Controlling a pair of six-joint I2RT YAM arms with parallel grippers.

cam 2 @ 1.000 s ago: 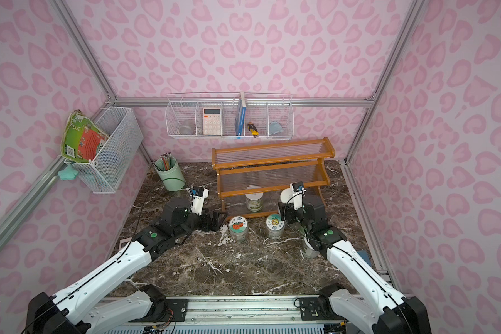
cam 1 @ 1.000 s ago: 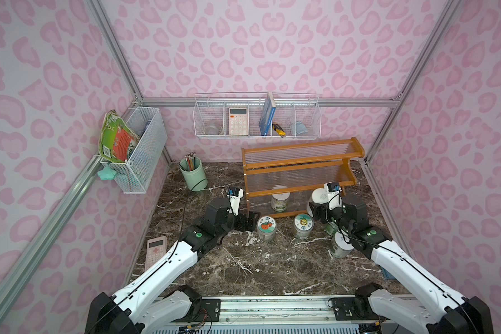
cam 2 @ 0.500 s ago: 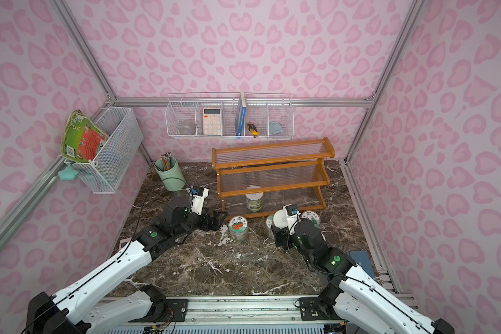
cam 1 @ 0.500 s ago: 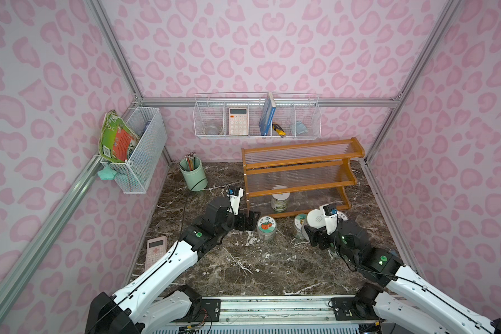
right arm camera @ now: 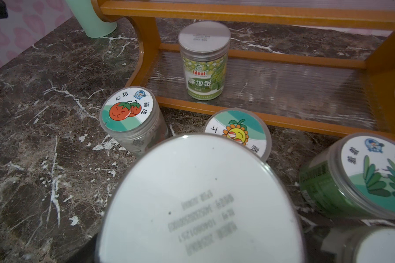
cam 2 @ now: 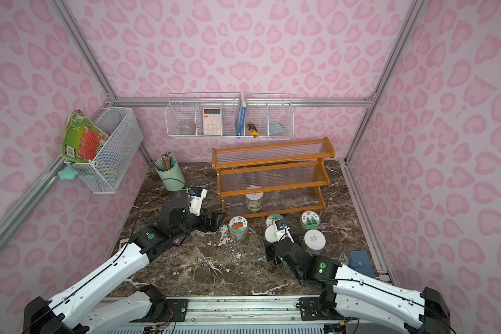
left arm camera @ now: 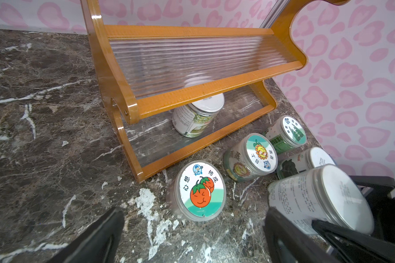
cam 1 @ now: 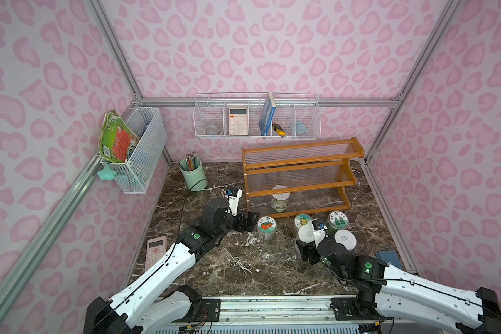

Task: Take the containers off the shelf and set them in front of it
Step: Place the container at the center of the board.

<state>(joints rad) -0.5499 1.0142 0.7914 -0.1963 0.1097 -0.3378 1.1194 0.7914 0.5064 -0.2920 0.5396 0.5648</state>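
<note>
Surface (cam 1: 243, 269): dark marble, with a bare patch near of the jar group

Shelf (left arm camera: 192, 95): stands far and right of centre. The upper two tiers carry nothing. The lowest tier carries the shelf jar (cam 1: 279, 201), white-lidded, upright, left of the tier's middle

Left tool (cam 1: 248, 221): jaws spread wide with nothing between them, just left of the tomato-lid jar (cam 1: 266, 228)

Right tool (cam 1: 307, 245): closed on the sides of the held jar (right arm camera: 198, 200), white-lidded, just near of the sunflower-lid jar (cam 1: 301, 221). Its base is hidden, so contact with the surface cannot be confirmed

The leaf-lid jar (cam 1: 336, 221) and the plain white-lid jar (cam 1: 344, 238) stand to the right of the held jar, on the surface in front of the shelf

Assessment: the step in hand is the set-down of the held jar. Four jars are placed and one awaits removal

Recommended:
- Keep the held jar upright.
- Lower it into the gap between the tomato-lid jar and the plain white-lid jar, without nudging the sunflower-lid jar.
- Release only once it is seated, then draw back toward the near edge.
- The shelf jar looks best suited to the left tool, entering low under the middle rail
</note>
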